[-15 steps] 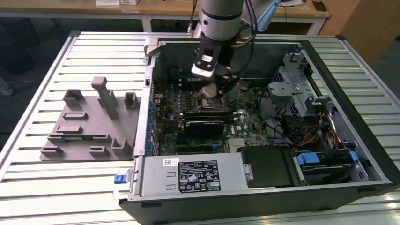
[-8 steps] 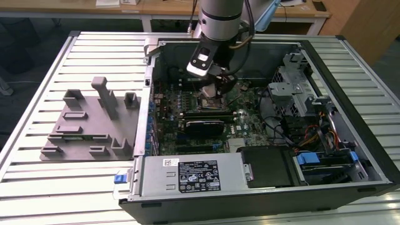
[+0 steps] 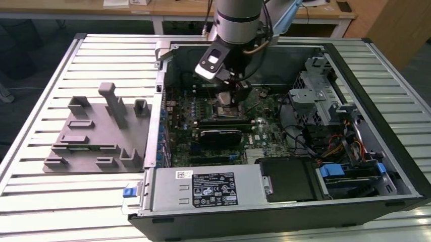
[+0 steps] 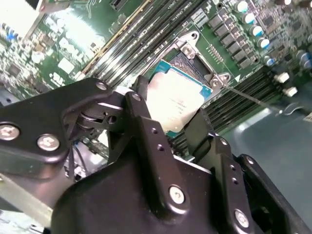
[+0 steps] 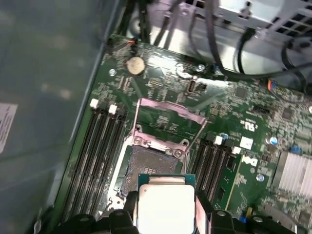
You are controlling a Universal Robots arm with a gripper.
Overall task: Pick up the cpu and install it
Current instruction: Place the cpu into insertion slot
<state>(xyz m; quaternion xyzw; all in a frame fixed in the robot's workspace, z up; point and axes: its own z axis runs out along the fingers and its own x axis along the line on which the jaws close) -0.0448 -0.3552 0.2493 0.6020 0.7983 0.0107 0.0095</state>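
I see my gripper (image 4: 171,113) with fingers (image 4: 142,109) closed on the cpu (image 5: 165,207), holding it over the open socket (image 5: 148,165) on the motherboard (image 5: 253,141).

Slatted metal table (image 3: 40,75) bears a grey tray (image 3: 94,143) and open computer case (image 3: 269,218).

Arm (image 3: 235,20) pointing down, tool (image 4: 170,103) — fingers (image 4: 151,136) clamped on cpu (image 4: 179,95)
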